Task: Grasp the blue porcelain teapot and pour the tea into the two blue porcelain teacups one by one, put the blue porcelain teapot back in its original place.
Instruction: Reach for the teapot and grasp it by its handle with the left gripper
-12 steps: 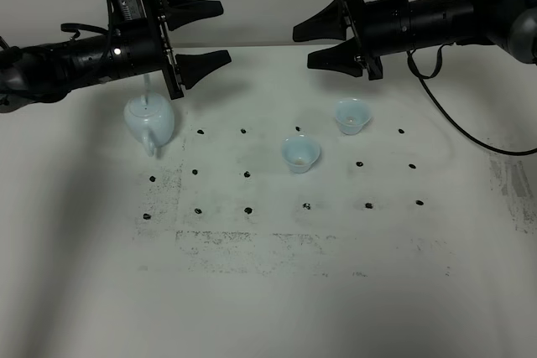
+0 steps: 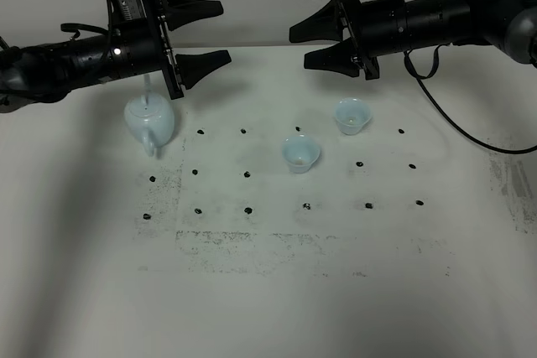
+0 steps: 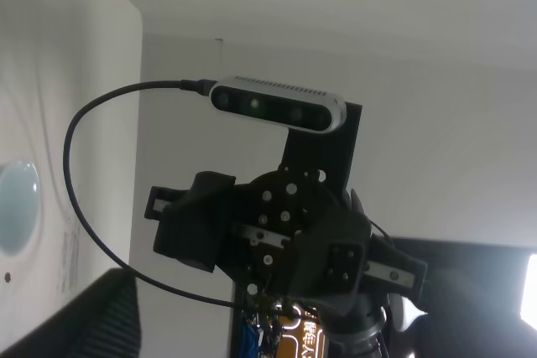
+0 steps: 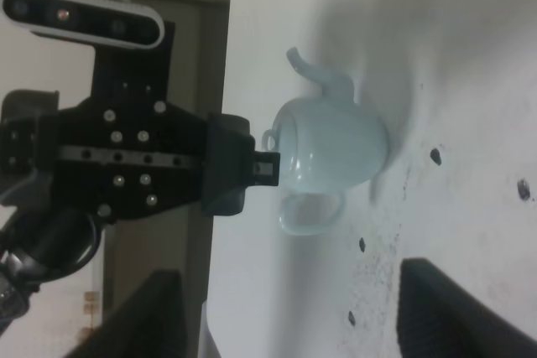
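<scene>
The very pale blue-white glossy round-bodied porcelain teapot point(image 2: 151, 121) stands upright on the white counter point(image 2: 336, 308), toward its far left corner, with the loop handle facing the near edge. Two small pale-blue handleless porcelain cups stand apart near the counter's middle: the far teacup point(image 2: 352, 115) and the near teacup point(image 2: 300, 153). The left gripper point(image 2: 225, 33) hovers above the teapot and the right gripper point(image 2: 299, 49) near the far edge. Both sets of jaws are released, grasping nothing.

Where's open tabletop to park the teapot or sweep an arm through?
Biggest bare patch: the table on its near side, in front of the dot grid. Also free between the teapot and the nearer teacup. Crowded: that cup and the farther teacup stand close together.
</scene>
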You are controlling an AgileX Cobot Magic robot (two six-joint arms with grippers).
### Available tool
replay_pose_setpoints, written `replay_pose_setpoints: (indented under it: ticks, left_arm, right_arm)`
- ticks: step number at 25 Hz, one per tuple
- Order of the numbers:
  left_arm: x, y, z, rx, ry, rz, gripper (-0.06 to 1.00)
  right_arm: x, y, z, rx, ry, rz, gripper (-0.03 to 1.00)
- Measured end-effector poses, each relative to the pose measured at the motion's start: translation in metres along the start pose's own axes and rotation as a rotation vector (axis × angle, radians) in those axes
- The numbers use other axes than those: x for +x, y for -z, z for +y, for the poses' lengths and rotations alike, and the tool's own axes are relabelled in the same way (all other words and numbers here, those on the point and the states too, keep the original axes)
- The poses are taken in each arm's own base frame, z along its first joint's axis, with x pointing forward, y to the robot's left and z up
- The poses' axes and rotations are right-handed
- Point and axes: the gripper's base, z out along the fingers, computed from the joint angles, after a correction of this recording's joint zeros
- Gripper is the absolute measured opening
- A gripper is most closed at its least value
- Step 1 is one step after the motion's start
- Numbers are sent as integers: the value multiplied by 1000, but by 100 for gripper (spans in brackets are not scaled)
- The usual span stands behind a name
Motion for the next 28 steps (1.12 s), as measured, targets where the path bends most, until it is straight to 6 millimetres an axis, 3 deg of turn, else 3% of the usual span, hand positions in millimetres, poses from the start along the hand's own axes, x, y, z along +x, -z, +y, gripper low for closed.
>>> replay_pose_setpoints:
  ticks: [8,14,17,19,23,28]
  left_arm:
    - [-2,3,0,1,-30,-6,69]
    - [-11,35,-6,-68,-53,-22,63]
    - [-9,53,-34,-146,-133,-2,60]
    - [-2,62,-63,-193,-215,10,60]
    - [18,76,-118,-289,-369,33,60]
    - [52,89,-181,-397,-560,39,60]
  right_arm:
    - [0,1,-1,5,75,-1,56]
    - [-7,31,10,65,160,-32,56]
    - [-11,59,33,102,225,-72,56]
    - [-12,79,52,132,273,-101,56]
    - [-9,112,87,201,359,-144,56]
    - [8,138,131,364,489,-144,56]
